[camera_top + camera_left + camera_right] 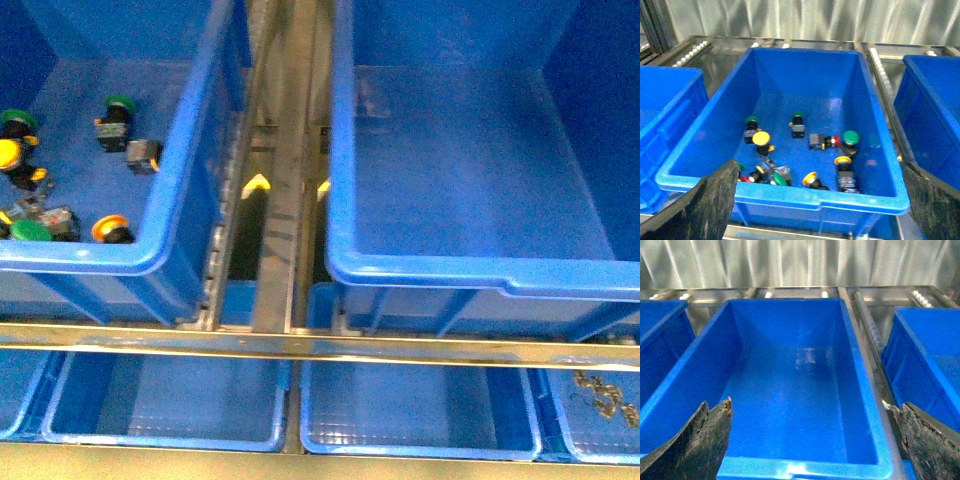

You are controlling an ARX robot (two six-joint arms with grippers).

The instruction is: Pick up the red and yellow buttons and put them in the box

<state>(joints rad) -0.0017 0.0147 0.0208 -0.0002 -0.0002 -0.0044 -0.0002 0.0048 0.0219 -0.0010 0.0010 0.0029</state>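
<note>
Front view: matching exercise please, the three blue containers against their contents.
Things:
1. Left deep blue plastic bin
2. Right deep blue plastic bin
3. Shallow blue plastic tray at lower right

Contents:
A. small grey metal parts
B. nothing visible inside
C. round-capped push-button switches

Pairs: 1-C, 2-B, 3-A

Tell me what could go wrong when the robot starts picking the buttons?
A green button lies right beside the red button, so the wrong one may be picked. The cluster by the bin wall is crowded; a grasp there may catch two buttons or slip.
</note>
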